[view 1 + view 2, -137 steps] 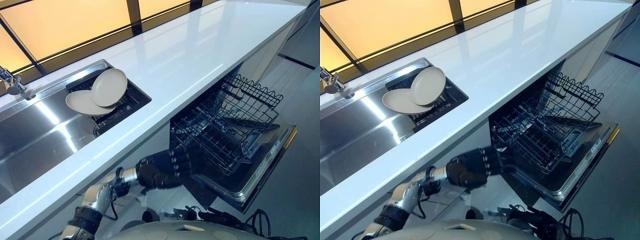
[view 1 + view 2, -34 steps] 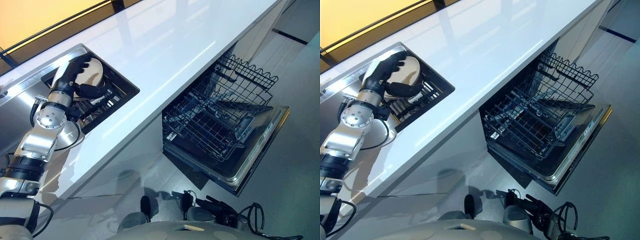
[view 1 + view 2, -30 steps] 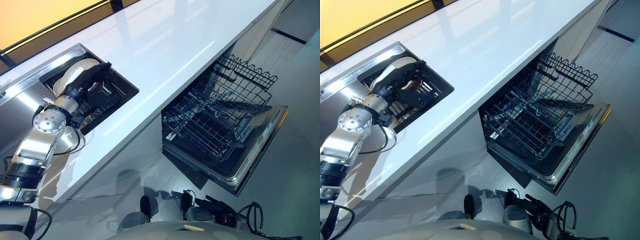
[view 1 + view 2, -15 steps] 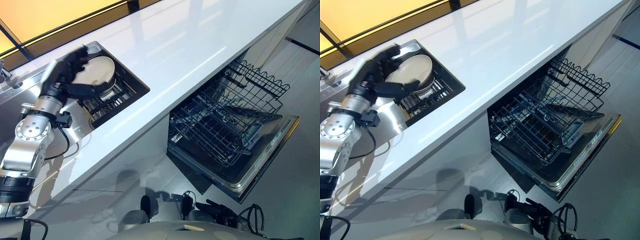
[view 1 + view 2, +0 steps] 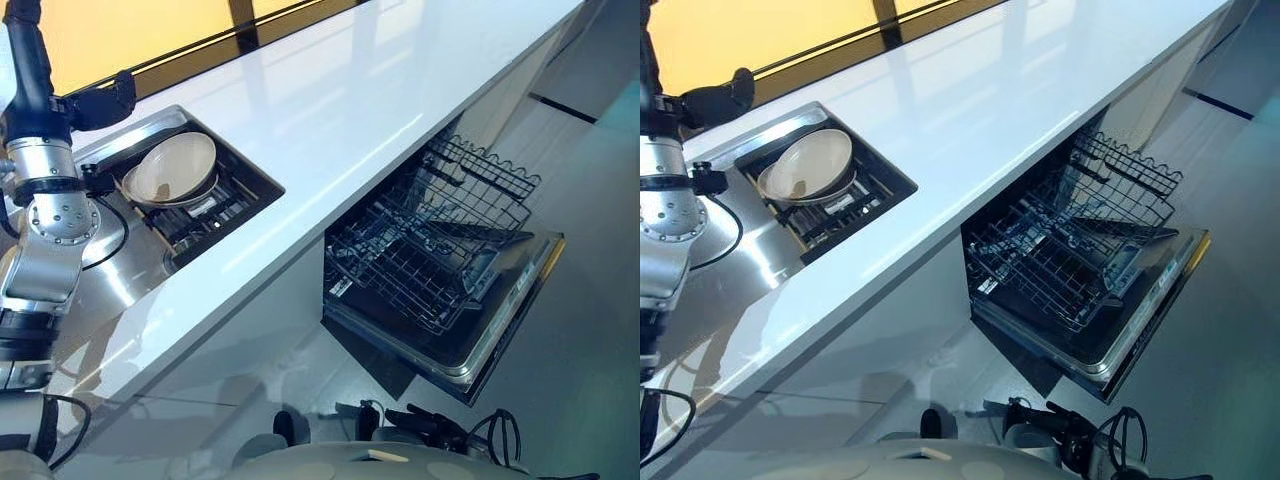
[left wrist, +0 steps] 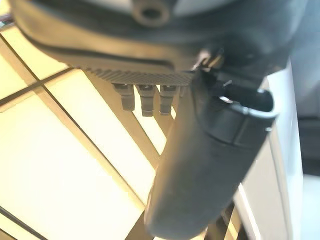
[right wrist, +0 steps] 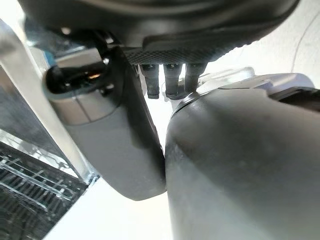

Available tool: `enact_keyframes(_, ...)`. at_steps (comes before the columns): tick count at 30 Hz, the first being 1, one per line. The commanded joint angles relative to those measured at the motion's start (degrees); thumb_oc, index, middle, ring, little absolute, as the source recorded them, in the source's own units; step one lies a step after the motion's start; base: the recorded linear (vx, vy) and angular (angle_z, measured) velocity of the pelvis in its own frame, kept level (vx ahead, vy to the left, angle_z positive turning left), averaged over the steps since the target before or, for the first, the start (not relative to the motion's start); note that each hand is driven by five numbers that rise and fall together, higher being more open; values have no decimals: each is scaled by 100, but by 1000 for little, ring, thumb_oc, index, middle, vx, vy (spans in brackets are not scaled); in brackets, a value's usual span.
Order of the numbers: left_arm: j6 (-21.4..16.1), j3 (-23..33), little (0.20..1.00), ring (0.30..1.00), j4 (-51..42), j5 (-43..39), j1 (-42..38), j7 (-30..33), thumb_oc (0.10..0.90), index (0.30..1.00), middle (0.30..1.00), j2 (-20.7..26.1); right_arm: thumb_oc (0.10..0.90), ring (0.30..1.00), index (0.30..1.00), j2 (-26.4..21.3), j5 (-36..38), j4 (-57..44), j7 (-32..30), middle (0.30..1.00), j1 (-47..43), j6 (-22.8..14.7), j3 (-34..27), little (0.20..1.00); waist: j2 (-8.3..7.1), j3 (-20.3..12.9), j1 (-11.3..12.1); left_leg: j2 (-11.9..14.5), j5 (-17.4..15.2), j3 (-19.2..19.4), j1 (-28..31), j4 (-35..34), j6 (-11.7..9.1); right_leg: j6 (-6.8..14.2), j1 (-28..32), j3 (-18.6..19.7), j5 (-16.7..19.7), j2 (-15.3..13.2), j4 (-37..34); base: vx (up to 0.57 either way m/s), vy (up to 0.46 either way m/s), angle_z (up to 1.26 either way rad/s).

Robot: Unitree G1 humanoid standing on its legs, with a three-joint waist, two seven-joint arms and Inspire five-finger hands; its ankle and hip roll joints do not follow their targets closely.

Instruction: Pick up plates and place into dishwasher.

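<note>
Far left of the sink (image 5: 130, 275): left hand (image 5: 100, 103) raised above the basin's back edge, dark thumb jutting toward the counter (image 5: 330, 110), nothing seen in its grasp. Seen from the wrist: thumb straight, fingers visible only as short stubs, so how far open cannot be told. Inside the sink, at its counter end: black rack (image 5: 215, 205) set into the basin, with two cream plates (image 5: 170, 170) stacked on it, the upper one tilted slightly and overlapping the lower, both touching the rack's bars. Plates apart from the left hand, a little toward the dishwasher side of it. Behind the sink: dark window frame (image 5: 240, 30) with warm yellow panes. Right of the sink: long white glossy counter running toward the far corner. Below the counter, well to the right of the sink: dishwasher (image 5: 470, 330) with door folded down flat and a black wire basket (image 5: 425, 250) pulled out over the door, no plates in it. Grey floor (image 5: 590, 330) beyond the dishwasher door. Right hand (image 7: 115, 130) seen from its own wrist, thumb extended beside a piece of wire rack (image 7: 30, 200); fingers too hidden to judge, nothing visibly held.
</note>
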Motion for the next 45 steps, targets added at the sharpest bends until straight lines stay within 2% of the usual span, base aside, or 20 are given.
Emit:
enact_keyframes(1, 143, -185, 900, 900, 429, 22, -1219, 25, 800, 900, 900, 429, 800, 900, 900, -161, -66, -101, 115, 900, 200, 68, 203, 900, 310, -59, -130, -454, -835, 260, 28, 246, 428, 58, -272, -37, -946, 455, 927, 47, 12, -2)
enact_keyframes(2, 203, -282, 900, 900, 492, -89, -1283, -67, 800, 900, 900, 405, 800, 900, 900, -167, -61, -124, 115, 900, 206, 74, 204, 900, 311, -48, -146, -453, -856, 276, 7, 293, 438, 59, -293, -14, -965, 454, 969, 41, 4, -7)
enact_keyframes(5, 570, -564, 900, 900, 806, -1243, -1536, -567, 800, 900, 900, 18, 800, 900, 900, -182, 46, -306, 40, 900, 174, 172, 273, 900, 300, 57, -220, -441, -965, 330, -100, 550, 514, 65, -464, 73, -1068, 440, 1282, 18, -10, -16)
enact_keyframes(6, 598, -580, 900, 900, 825, -1311, -1557, -588, 800, 900, 900, 2, 800, 900, 900, -180, 52, -311, 37, 900, 171, 175, 274, 900, 298, 62, -219, -441, -975, 333, -110, 569, 518, 65, -479, 78, -1077, 439, 1304, 9, -22, -11)
enact_keyframes(8, 764, -633, 900, 900, 1050, -1838, -1666, -771, 800, 900, 900, -325, 800, 900, 900, -152, 94, -285, 9, 900, 133, 160, 291, 900, 276, 123, -247, -455, -1035, 349, -159, 714, 549, 69, -544, 111, -1085, 436, 1397, 13, -31, -8)
enact_keyframes(10, 847, -636, 900, 900, 1291, -2136, -1738, -827, 800, 900, 900, -598, 800, 900, 900, -152, 125, -250, 11, 900, 114, 141, 307, 900, 250, 156, -271, -487, -1083, 372, -192, 834, 563, 58, -549, 138, -1038, 448, 1358, 27, -34, -5)
enact_keyframes(13, 846, -640, 900, 900, 1591, -2117, -1790, -762, 800, 900, 900, -795, 800, 900, 900, -134, 151, -226, -15, 900, 119, 107, 314, 900, 221, 163, -294, -546, -1130, 406, -222, 943, 554, 42, -477, 189, -922, 484, 1142, 33, -24, -5)
enact_keyframes(19, 846, -627, 900, 900, 1868, -1882, -1763, -800, 800, 900, 900, -726, 800, 900, 900, -172, 46, -199, 3, 900, 121, 124, 312, 900, 230, 151, -295, -568, -1157, 463, -269, 1021, 524, 29, -423, 226, -854, 514, 961, 12, -7, -7)
enact_keyframes(22, 983, -670, 900, 900, 1832, -1824, -1742, -921, 800, 900, 900, -607, 800, 900, 900, -201, 3, -187, 30, 900, 103, 106, 270, 900, 244, 179, -277, -559, -1163, 427, -311, 1069, 519, 15, -438, 222, -899, 510, 1021, 0, 0, 0)
enact_keyframes(26, 1182, -754, 900, 900, 1816, -1067, -1682, -1084, 800, 900, 900, -484, 800, 900, 900, -224, 1, -162, 50, 900, 71, 67, 256, 900, 252, 209, -246, -546, -1155, 362, -328, 1080, 524, -9, -458, 176, -967, 505, 1128, 0, 0, 0)
enact_keyframes(31, 1289, -957, 900, 900, 1873, -81, -1754, -965, 800, 900, 900, -200, 800, 900, 900, -237, 23, -76, 83, 900, 48, -22, 258, 900, 264, 203, -227, -542, -1139, 302, -312, 1047, 527, -31, -456, 125, -1006, 502, 1182, 0, 0, 0)
enact_keyframes(37, 1454, -1443, 900, 900, 1966, 841, -2036, -959, 800, 900, 900, 254, 800, 900, 900, -302, -18, -72, 90, 900, 76, -1, 254, 900, 290, 164, -258, -516, -1117, 294, -268, 978, 499, -41, -428, 107, -1021, 509, 1175, 22, -3, 3)
enact_keyframes(40, 1476, -1608, 900, 900, 2033, 1040, -2109, -861, 800, 900, 900, 312, 800, 900, 900, -339, -14, -69, 114, 900, 83, 3, 249, 900, 293, 186, -285, -504, -1112, 299, -257, 962, 493, -39, -436, 131, -1020, 512, 1184, 22, 1, 0)
enact_keyframes(45, 1453, -1666, 900, 900, 2235, 900, -2117, -242, 800, 900, 900, 226, 800, 900, 900, -393, -9, -81, 126, 900, 94, 15, 241, 900, 296, 278, -358, -488, -1084, 314, -296, 926, 482, -33, -511, 220, -999, 532, 1201, 18, 8, -5)
